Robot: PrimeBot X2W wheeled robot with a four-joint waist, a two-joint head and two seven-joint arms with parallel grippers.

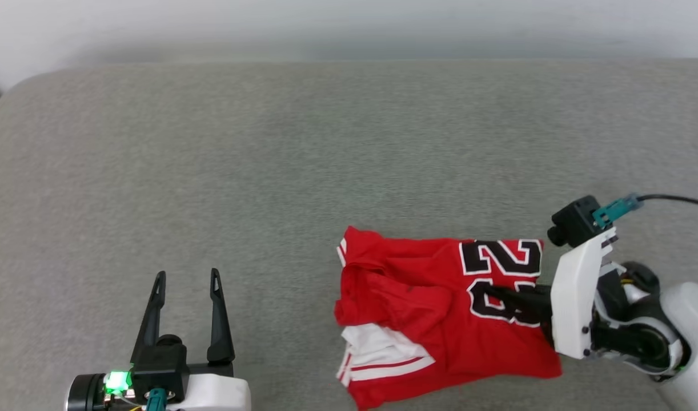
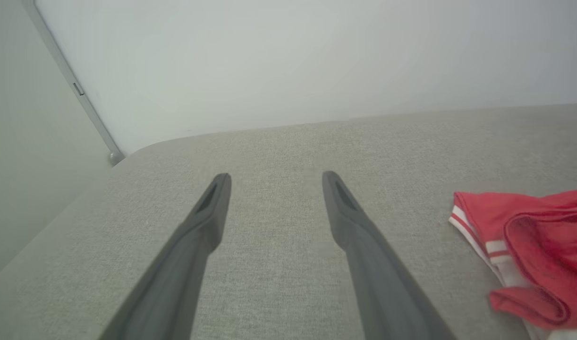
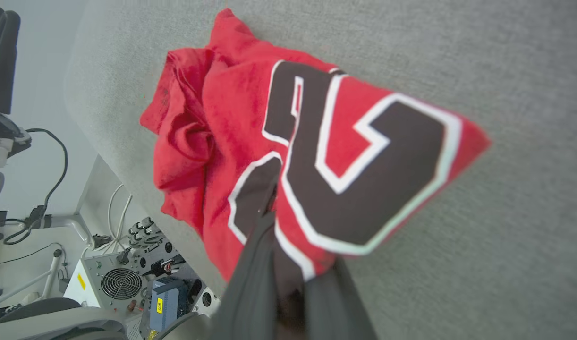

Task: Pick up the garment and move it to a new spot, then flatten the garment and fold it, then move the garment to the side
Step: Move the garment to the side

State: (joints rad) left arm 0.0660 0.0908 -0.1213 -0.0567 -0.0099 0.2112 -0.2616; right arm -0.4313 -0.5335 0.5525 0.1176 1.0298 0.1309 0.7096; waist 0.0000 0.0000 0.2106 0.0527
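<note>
Left claw (image 1: 188, 274): nearest to me at the lower left, just above the near edge of the worktop (image 1: 269, 171). Its fingers are spread wide with nothing between them, and I see bare grey cloth beneath.
Right claw (image 1: 494, 292): reaches in from my right and is pinched tight on the shirt (image 1: 417, 297). In its wrist view one finger (image 3: 260, 236) lies on top of the cloth, and the other runs under it.
Shirt: red and crumpled, lying right of centre near the near edge, well apart from the left claw. The corner by the right claw looks raised off the surface and blurred.
Sleeve (image 1: 383, 351): white with red stripes, at the near left of the heap, partly tucked under red folds.
Number (image 1: 500, 268): big black digits edged in white on the shirt's right part. The right claw grips here.
Worktop: covered in grey fabric, with a rounded far-left corner.
Fan box (image 3: 114, 283): pale, with cables around it, below the worktop edge in the right wrist view.
Wall (image 1: 349, 23): pale and plain, behind the far edge.
</note>
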